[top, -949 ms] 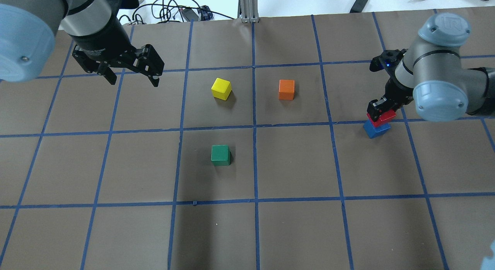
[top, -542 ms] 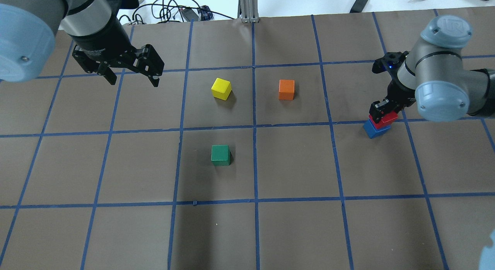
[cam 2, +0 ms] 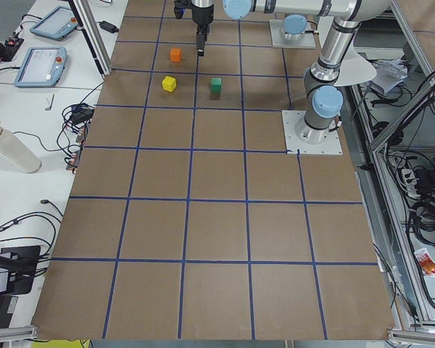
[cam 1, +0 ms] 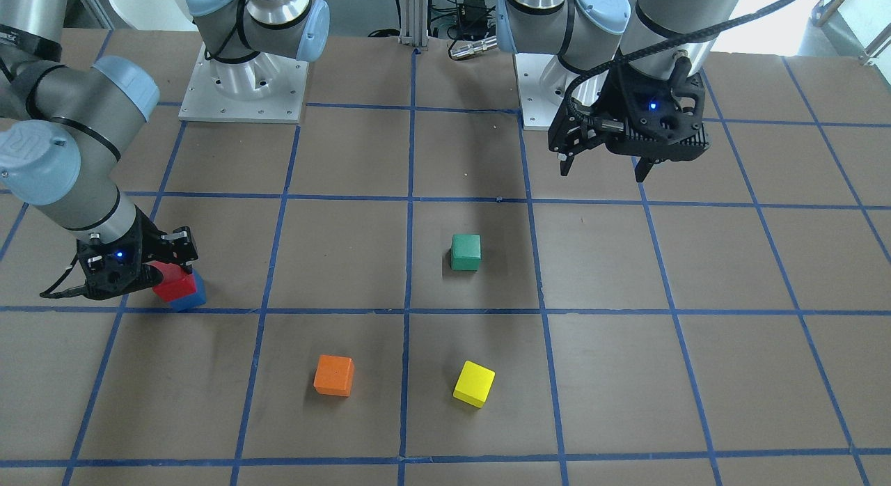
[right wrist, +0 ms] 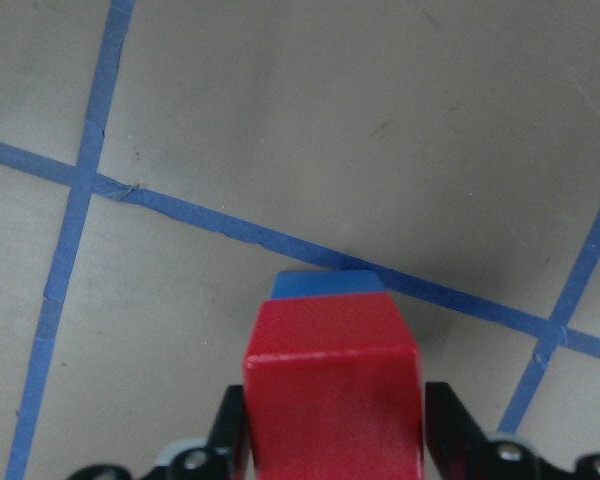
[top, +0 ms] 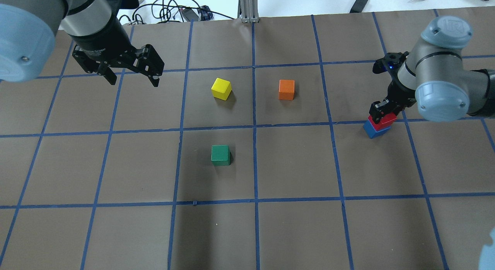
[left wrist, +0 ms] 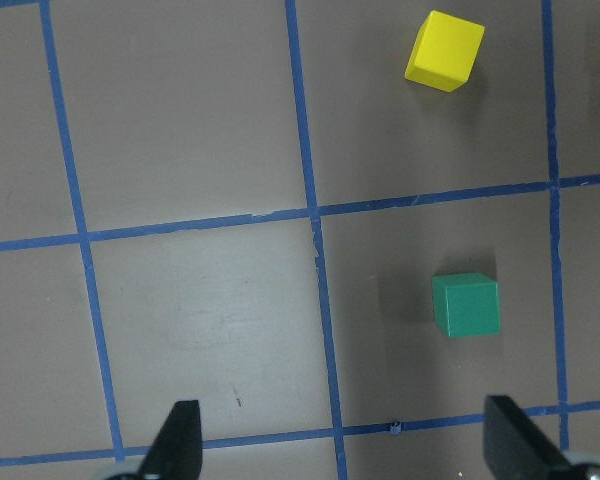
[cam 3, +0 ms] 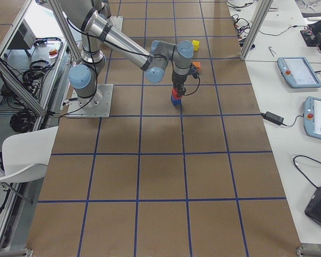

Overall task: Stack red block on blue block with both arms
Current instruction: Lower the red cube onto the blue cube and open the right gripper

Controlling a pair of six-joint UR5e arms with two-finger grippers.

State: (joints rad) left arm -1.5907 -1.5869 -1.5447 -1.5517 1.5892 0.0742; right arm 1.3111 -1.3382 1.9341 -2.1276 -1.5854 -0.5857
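The red block sits on top of the blue block at the table's right side, slightly offset from it. My right gripper is shut on the red block from above. In the right wrist view the red block fills the space between the fingers, and an edge of the blue block shows beyond it. The stack also shows in the front view, red block over blue block. My left gripper hangs open and empty above the far left of the table.
A yellow cube and an orange cube lie mid-table toward the back. A green cube lies nearer the robot. Blue tape lines grid the brown table. Cables lie beyond the far edge.
My right gripper has lowered the red block a little, closer onto the blue block. The left arm has not moved.
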